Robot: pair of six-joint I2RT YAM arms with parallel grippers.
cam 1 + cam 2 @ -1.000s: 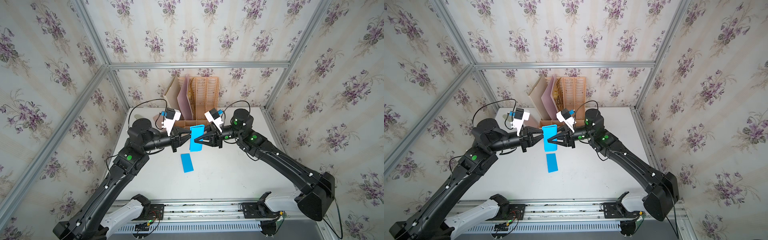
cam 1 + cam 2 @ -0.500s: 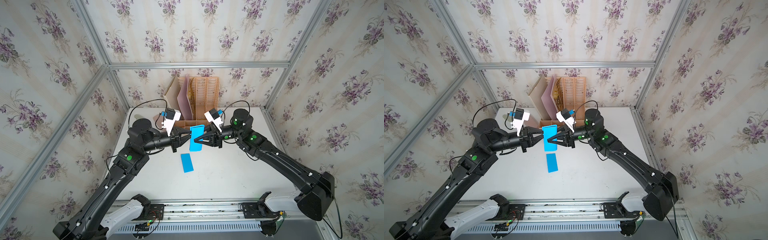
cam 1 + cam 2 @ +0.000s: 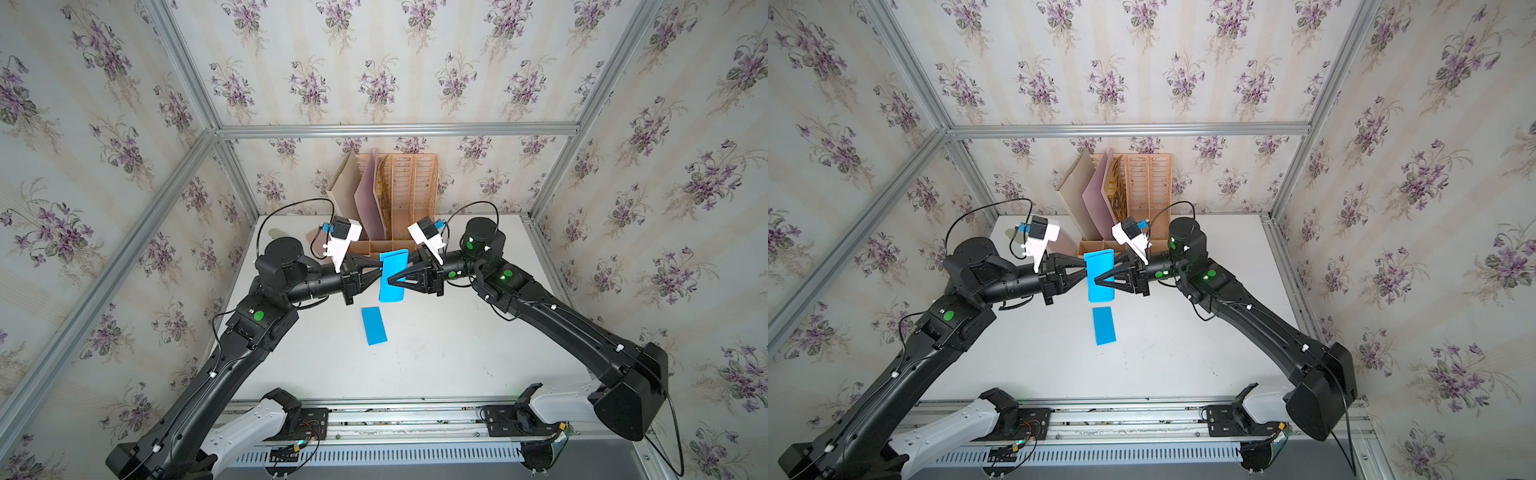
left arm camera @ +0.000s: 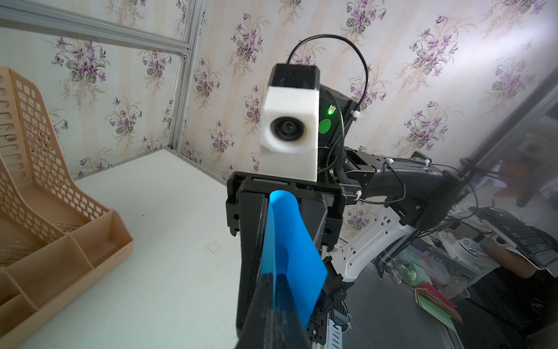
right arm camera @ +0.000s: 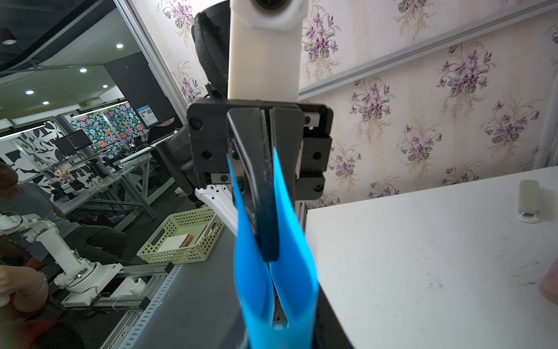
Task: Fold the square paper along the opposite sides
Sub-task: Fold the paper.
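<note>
blue paper (image 3: 392, 276): hanging above the desk (image 3: 436, 353), far centre, long axis running near to far. left fingers (image 3: 374, 270) clenching its left edge; right fingers (image 3: 401, 281) straddling its right side, parted, not visibly pinching. both arms reaching equally close.

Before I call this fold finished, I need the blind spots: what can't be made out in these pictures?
The held blue paper: in both top views the left gripper and right gripper overlap it, so edge alignment is hidden.
Right gripper's jaws: mostly hidden by the paper in the right wrist view; whether they press its bend, the left wrist view doesn't settle.
Blue piece on the table: too small in both top views to count layers.
</note>
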